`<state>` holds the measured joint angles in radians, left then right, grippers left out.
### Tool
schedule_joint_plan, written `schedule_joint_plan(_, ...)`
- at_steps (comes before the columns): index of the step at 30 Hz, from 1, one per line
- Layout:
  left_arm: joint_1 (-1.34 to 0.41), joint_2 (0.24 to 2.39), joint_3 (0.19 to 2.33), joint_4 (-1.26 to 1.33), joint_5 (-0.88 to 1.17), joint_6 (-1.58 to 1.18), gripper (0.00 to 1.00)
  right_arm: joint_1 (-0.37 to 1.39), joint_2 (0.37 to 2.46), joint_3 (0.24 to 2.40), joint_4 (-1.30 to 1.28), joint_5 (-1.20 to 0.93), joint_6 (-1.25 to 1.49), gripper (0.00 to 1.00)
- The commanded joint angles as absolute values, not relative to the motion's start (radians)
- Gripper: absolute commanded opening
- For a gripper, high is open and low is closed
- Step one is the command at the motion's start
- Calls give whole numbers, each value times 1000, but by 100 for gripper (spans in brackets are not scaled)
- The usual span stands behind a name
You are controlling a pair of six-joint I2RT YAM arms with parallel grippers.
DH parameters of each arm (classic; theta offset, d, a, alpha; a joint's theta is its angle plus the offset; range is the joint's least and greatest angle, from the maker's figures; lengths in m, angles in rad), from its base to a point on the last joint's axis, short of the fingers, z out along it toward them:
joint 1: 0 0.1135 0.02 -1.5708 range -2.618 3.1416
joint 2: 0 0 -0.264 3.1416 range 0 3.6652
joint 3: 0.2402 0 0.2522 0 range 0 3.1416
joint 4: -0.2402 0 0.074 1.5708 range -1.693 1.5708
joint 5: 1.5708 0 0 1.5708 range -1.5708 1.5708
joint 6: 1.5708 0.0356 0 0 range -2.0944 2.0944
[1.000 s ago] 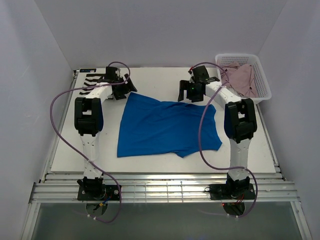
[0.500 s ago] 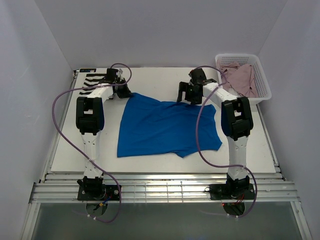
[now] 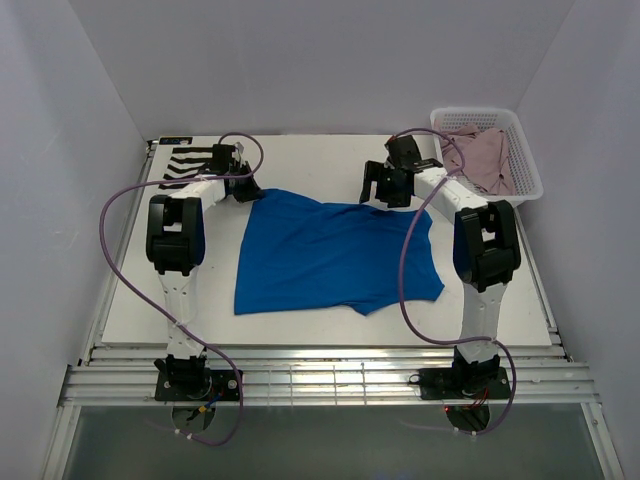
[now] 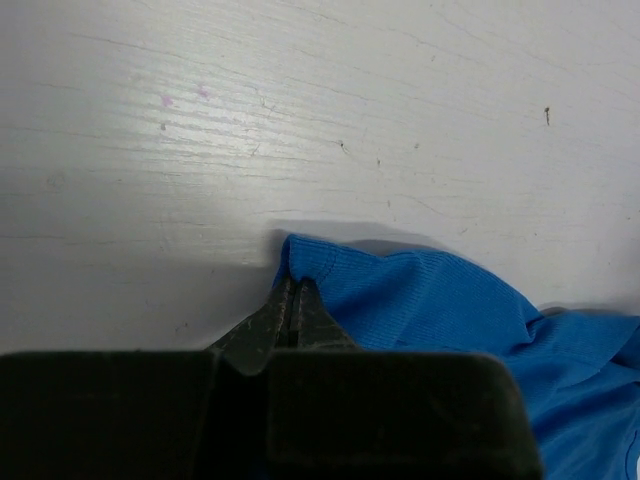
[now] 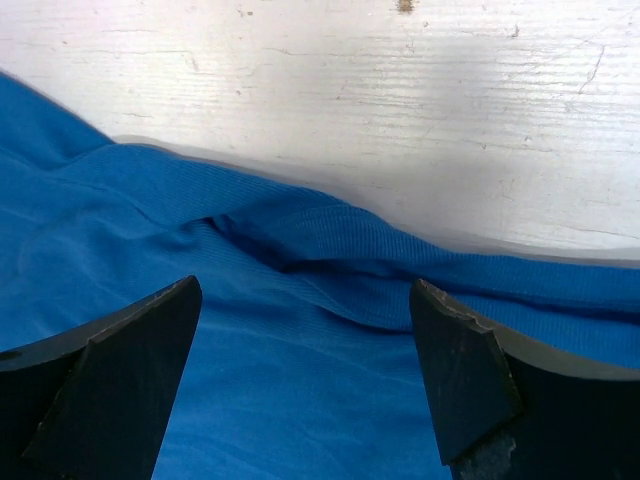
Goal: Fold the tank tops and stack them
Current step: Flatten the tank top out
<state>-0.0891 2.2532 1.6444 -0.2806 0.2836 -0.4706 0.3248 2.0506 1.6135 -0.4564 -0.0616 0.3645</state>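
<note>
On the counter (image 3: 320, 155) the blue top (image 3: 330, 255) is lying spread in the middle. The left hand (image 4: 292, 285), wide a second ago, is now pinching the top's far left corner. The right hand (image 5: 305, 290) is hovering released over its far right edge, so a fold is likely beginning.

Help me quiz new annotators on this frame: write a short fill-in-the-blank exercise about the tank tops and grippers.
The left gripper is ____ on a corner of the blue tank top.
The right gripper hangs over that top's far edge, jaws ____.
The striped tank top lies at the far ____ corner of the table.
The white lattice basket holding the pink tank top stands at the far ____ corner.
Missing words: shut; open; left; right.
</note>
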Motion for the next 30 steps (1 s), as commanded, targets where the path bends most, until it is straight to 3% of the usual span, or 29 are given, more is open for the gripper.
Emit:
schedule_joint_plan(1,-92,2169,1625,-273,241,-466,0,319,1987,1586,-431,-49,364,90)
schedule_joint_plan(30,-91,2178,1618,-281,219,-488,0,313,2124,1586,-286,-166,532,97)
